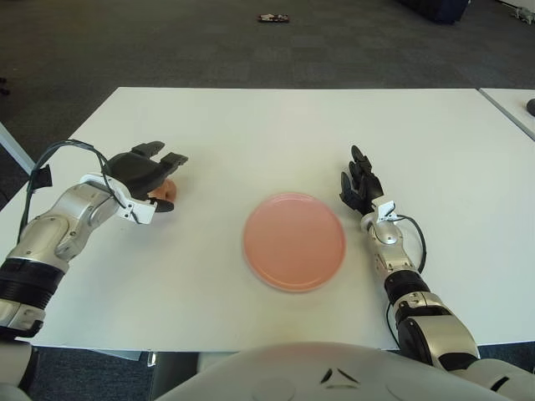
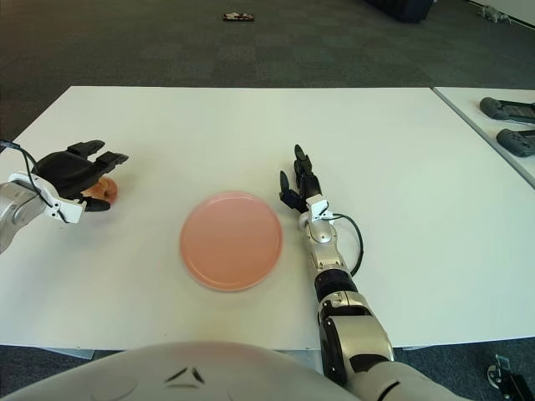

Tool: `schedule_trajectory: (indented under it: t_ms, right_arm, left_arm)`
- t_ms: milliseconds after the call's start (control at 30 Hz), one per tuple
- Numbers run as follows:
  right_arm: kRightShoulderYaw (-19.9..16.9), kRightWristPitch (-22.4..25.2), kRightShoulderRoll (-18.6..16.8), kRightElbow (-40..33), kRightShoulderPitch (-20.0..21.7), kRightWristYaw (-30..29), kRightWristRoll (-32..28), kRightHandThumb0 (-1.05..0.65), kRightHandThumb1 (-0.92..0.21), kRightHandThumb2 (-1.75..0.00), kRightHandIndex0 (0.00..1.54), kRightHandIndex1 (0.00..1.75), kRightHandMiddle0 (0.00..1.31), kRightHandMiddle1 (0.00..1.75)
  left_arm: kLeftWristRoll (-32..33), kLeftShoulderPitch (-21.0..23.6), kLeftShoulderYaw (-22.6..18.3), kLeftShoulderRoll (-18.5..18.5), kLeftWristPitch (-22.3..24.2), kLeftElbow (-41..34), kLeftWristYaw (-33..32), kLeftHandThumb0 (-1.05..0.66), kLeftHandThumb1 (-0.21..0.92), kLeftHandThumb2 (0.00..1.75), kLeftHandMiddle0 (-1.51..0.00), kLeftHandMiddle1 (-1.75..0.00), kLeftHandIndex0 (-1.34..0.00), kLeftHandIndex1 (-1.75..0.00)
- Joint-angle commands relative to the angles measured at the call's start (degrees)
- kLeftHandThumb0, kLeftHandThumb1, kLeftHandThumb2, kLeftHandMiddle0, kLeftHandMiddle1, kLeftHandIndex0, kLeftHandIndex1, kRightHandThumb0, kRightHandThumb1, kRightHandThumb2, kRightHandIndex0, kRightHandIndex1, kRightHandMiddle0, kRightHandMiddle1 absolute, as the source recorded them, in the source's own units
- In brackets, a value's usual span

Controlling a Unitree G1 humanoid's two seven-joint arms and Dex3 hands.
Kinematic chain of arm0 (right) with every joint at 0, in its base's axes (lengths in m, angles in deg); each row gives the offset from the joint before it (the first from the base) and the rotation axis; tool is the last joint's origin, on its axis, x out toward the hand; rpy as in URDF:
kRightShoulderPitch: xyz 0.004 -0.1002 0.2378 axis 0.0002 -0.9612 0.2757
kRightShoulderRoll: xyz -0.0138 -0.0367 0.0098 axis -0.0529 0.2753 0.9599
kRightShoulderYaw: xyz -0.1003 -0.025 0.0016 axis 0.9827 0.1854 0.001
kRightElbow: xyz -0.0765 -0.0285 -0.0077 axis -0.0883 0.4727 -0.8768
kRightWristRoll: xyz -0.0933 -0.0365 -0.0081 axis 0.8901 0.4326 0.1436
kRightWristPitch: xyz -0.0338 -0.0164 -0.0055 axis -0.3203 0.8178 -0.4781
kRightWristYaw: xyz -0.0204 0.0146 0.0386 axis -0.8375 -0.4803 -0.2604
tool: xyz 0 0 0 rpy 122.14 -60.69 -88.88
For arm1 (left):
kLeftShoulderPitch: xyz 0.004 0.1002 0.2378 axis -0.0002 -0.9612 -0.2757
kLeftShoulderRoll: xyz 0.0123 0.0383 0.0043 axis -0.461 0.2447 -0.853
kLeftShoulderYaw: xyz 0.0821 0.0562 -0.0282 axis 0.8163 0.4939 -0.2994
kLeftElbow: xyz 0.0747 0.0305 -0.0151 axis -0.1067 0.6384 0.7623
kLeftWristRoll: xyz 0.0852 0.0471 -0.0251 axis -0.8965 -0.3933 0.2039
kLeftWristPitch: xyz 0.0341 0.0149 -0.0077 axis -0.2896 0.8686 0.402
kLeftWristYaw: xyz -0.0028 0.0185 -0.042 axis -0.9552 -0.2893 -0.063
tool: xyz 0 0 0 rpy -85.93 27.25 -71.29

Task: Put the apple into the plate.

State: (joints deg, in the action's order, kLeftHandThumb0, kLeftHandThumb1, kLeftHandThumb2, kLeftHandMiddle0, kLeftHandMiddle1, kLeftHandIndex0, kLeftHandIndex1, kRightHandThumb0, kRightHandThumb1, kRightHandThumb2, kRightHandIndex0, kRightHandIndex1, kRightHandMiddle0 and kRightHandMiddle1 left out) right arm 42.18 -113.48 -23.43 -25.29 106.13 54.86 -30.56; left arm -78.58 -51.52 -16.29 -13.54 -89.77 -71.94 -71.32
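Note:
The apple (image 1: 167,189) is a small reddish-orange fruit on the white table (image 1: 276,125), left of centre, mostly hidden under my left hand (image 1: 150,171). That hand hovers right over it with its black fingers spread past the fruit and no closed grip showing. The pink plate (image 1: 293,240) lies flat in the middle of the table, well to the right of the apple. My right hand (image 1: 359,184) shows just right of the plate, fingers extended and holding nothing.
A second white table's corner (image 2: 493,109) stands at the right with dark devices (image 2: 506,109) on it. A small dark object (image 1: 272,17) lies on the floor beyond the far edge.

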Motion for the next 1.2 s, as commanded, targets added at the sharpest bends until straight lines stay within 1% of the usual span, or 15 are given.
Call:
schedule_trajectory:
  t_ms: [0, 333, 433, 567, 767, 1000, 1167]
  right_arm:
    - [-0.20, 2.16, 0.08, 2.16, -1.54, 0.28, -0.48, -0.73, -0.92, -0.77, 0.06, 0.00, 0.00, 0.02]
    - [-0.36, 2.09, 0.09, 1.95, -1.61, 0.79, -0.72, -0.72, -0.92, -0.76, 0.07, 0.01, 0.00, 0.03]
    - [-0.39, 2.04, 0.06, 1.98, -1.63, 0.97, -0.76, -0.72, -0.92, -0.76, 0.07, 0.01, 0.00, 0.04]
    - [-0.43, 2.04, 0.04, 2.02, -1.61, 1.04, -0.73, -0.72, -0.92, -0.76, 0.07, 0.01, 0.00, 0.04]
    - [-0.44, 2.11, 0.04, 2.10, -1.49, 0.86, -0.52, -0.73, -0.92, -0.76, 0.07, 0.00, 0.00, 0.04]
    - [-0.45, 2.11, 0.02, 2.02, -1.48, 0.99, -0.59, -0.74, -0.92, -0.76, 0.06, 0.00, 0.00, 0.03]
    - [-0.44, 2.11, -0.03, 2.07, -1.46, 0.95, -0.56, -0.73, -0.92, -0.76, 0.06, 0.00, 0.00, 0.03]
  left_arm:
    - [-1.27, 1.04, 0.43, -1.68, 0.74, -0.58, 0.47, -1.05, 0.92, 0.67, -0.20, -0.04, 0.00, -0.59]
    - [-1.92, 0.82, 0.11, -3.14, 2.66, -2.59, 3.79, -1.03, 0.92, 0.60, -0.19, -0.02, 0.00, -0.63]
    - [-2.80, 0.94, 0.32, -3.34, 3.99, -2.99, 4.99, -1.02, 0.92, 0.58, -0.19, -0.02, 0.00, -0.63]
    - [-3.83, 1.26, 0.70, -3.52, 4.67, -2.92, 5.76, -1.02, 0.92, 0.58, -0.21, -0.03, 0.00, -0.64]
    - [-5.12, 1.51, 1.19, -3.79, 5.23, -2.91, 6.74, -1.03, 0.92, 0.60, -0.23, -0.03, 0.00, -0.66]
    - [-6.26, 1.07, 1.29, -3.94, 6.59, -4.14, 8.33, -1.01, 0.92, 0.61, -0.23, -0.04, 0.00, -0.61]
    - [-7.39, 1.53, 2.39, -4.49, 6.14, -3.53, 9.54, -1.02, 0.92, 0.68, -0.24, -0.04, 0.00, -0.56]
